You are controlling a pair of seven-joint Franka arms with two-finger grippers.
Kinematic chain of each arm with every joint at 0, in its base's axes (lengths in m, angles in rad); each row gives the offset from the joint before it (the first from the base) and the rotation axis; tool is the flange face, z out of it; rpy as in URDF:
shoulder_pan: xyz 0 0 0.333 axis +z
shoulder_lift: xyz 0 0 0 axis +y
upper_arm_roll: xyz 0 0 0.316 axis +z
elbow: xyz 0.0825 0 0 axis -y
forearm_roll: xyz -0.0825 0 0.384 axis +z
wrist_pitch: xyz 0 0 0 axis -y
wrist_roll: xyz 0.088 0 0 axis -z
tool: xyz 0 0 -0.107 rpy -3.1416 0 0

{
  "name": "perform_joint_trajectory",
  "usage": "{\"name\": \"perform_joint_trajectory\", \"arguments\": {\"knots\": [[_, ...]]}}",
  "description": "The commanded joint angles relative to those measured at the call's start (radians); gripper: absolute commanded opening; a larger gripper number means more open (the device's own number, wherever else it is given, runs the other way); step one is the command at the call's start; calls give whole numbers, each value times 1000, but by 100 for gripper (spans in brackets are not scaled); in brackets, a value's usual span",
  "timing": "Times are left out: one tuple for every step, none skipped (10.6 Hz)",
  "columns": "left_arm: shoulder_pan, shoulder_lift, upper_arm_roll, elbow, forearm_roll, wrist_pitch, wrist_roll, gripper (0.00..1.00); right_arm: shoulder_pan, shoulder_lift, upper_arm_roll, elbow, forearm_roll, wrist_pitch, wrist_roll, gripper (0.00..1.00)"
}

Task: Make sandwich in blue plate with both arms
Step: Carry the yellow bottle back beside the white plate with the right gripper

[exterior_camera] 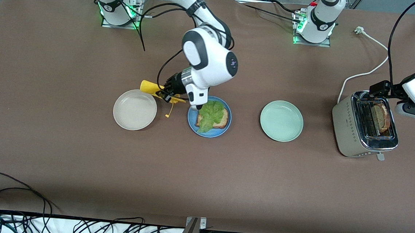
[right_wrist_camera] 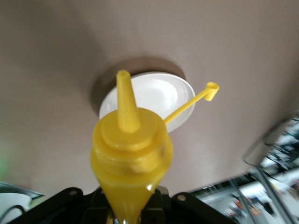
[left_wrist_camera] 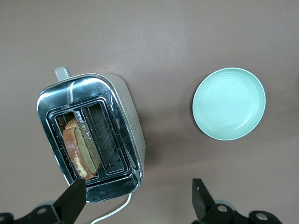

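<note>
Lettuce (exterior_camera: pixel 210 116) lies limp on toast (exterior_camera: pixel 220 119) in the blue plate (exterior_camera: pixel 192 124), frame center. We clamp a yellow bottle (exterior_camera: pixel 150 88) in the right gripper (exterior_camera: pixel 168 93). The left gripper (left_wrist_camera: pixel 138 198) hangs wide over the toaster (exterior_camera: pixel 342 118); its slice (exterior_camera: pixel 382 117) is stiff, crumbly: we are not gripping it.

right gripper (exterior_camera: pixel 169 93): partly hidden by arm | yellow bottle (right_wrist_camera: pixel 131 154): base cut off

Three cameras on my rig: one high overview, two wrist close-ups.

My front camera looks steeply down across the brown counter (exterior_camera: pixel 44 149) toward both bases. My left wrist camera looks straight down, sharing the chrome two-slot toaster (exterior_camera: pixel 366 124) (left_wrist_camera: pixel 93 140) and pale green round plate (exterior_camera: pixel 281 121) (left_wrist_camera: pixel 229 103). My right wrist camera sits close, sharing the beige round plate (exterior_camera: pixel 135 109) (right_wrist_camera: pixel 154 95).
</note>
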Motion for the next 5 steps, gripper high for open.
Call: {"name": "perform_joint_trajectory", "arguments": {"knots": [[6,-2,3,2,-7,6,20,100,-137,-71,14,-1,208,47,-125,12],[6,-2,6,1,-7,13,24,100,-197,-85,14,-1,291,63,-185,12],[6,1,8,2,-7,17,24,100,-253,-97,14,-1,365,76,-263,12],[8,3,11,1,-7,23,27,100,-306,-99,14,-1,428,86,-350,12],[11,8,12,1,-7,30,28,100,-356,-99,12,0,494,96,-453,12]]}}
